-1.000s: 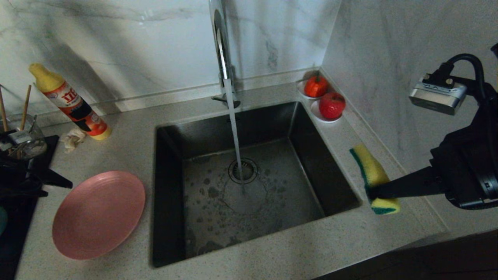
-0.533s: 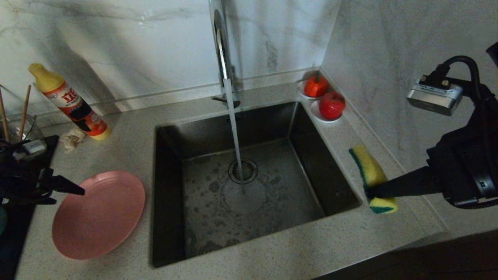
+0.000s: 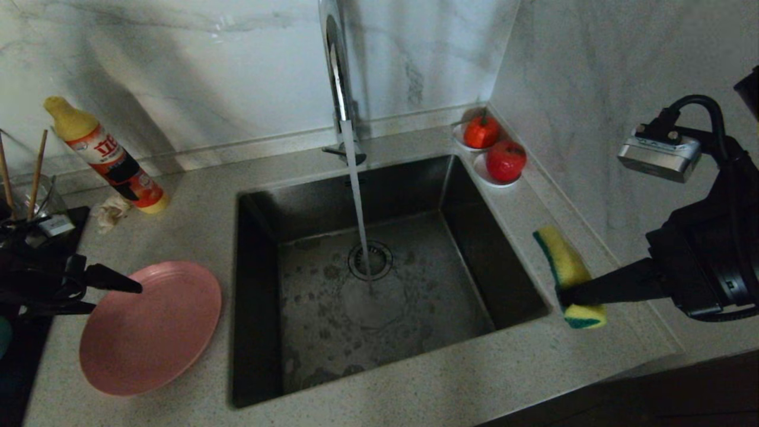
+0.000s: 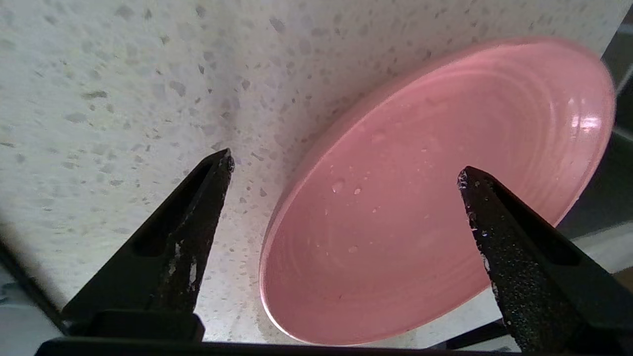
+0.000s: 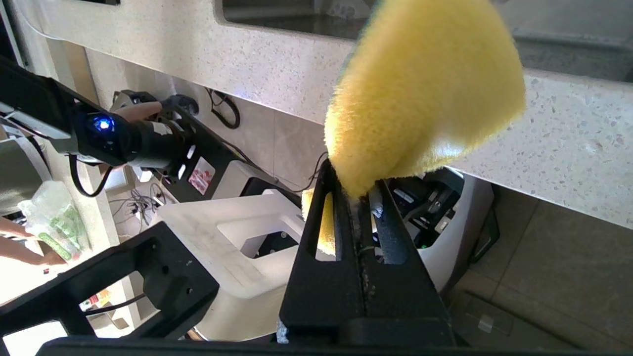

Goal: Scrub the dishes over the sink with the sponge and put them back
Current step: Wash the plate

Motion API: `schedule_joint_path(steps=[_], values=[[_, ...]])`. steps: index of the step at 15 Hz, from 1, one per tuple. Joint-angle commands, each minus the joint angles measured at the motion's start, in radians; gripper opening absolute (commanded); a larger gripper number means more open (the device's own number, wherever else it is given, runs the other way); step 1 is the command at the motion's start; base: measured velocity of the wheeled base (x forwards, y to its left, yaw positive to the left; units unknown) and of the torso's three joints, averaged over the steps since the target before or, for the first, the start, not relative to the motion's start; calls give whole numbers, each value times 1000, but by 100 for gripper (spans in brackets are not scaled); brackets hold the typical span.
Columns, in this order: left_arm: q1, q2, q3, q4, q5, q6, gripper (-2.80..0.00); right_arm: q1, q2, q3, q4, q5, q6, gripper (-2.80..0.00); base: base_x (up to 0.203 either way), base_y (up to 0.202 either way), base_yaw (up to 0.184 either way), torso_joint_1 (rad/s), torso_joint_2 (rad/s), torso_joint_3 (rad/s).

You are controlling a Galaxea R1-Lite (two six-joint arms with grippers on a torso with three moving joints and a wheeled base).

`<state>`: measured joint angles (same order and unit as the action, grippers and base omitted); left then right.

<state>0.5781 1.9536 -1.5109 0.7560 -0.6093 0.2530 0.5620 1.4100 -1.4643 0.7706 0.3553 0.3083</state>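
Observation:
The pink plate (image 3: 151,329) (image 4: 435,173) lies flat on the counter left of the sink (image 3: 255,284), with water drops on it. My left gripper (image 3: 115,298) (image 4: 344,164) hovers at the plate's left rim, open wide, with nothing between its fingers. My right gripper (image 3: 566,293) (image 5: 357,193) is shut on the yellow-and-green sponge (image 3: 563,261) (image 5: 425,94), held above the counter right of the sink. Water (image 3: 357,201) runs from the faucet (image 3: 335,71) onto the drain. The chopsticks (image 3: 37,172) stand in a glass container (image 3: 44,204) at far left. A teal sliver of the bowl (image 3: 3,335) shows at the left edge.
A yellow-capped detergent bottle (image 3: 104,157) and a crumpled rag (image 3: 111,212) lie behind the plate. Two white saucers with red fruit (image 3: 481,131) (image 3: 506,160) sit in the back right corner. A black mat (image 3: 29,356) lies at far left. Marble walls close off the back and right.
My left gripper has come out from the left over the plate's rim and has opened wider. The right gripper with the sponge has barely moved.

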Motion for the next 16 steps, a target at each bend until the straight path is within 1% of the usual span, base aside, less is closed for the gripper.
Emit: schedule_joint_path(steps=[1, 2, 5, 11, 13, 15, 16], values=[[-1, 16, 14, 5, -24, -1, 0, -4, 3, 1, 4, 2, 2, -280, 0, 0, 0, 0, 0, 0], [0, 23, 14, 5, -44, -10, 0, -5, 3, 2, 4, 2, 2, -280, 0, 0, 0, 0, 0, 0], [-1, 30, 12, 3, -69, -32, 0, -5, 6, 4, 4, 2, 2, -280, 0, 0, 0, 0, 0, 0], [-23, 34, 6, 2, -69, -34, 0, -5, 9, 18, 2, 1, 2, -280, 0, 0, 0, 0, 0, 0], [-26, 33, -9, 0, -61, -34, 0, -12, 5, 22, 2, 1, 0, -280, 0, 0, 0, 0, 0, 0], [-27, 28, -31, -3, -31, -34, 0, -18, 2, 24, 2, 2, 0, -280, 0, 0, 0, 0, 0, 0], [-28, 26, -47, -3, 19, -34, 0, -20, 1, 31, 2, 2, -2, -280, 0, 0, 0, 0, 0, 0]])
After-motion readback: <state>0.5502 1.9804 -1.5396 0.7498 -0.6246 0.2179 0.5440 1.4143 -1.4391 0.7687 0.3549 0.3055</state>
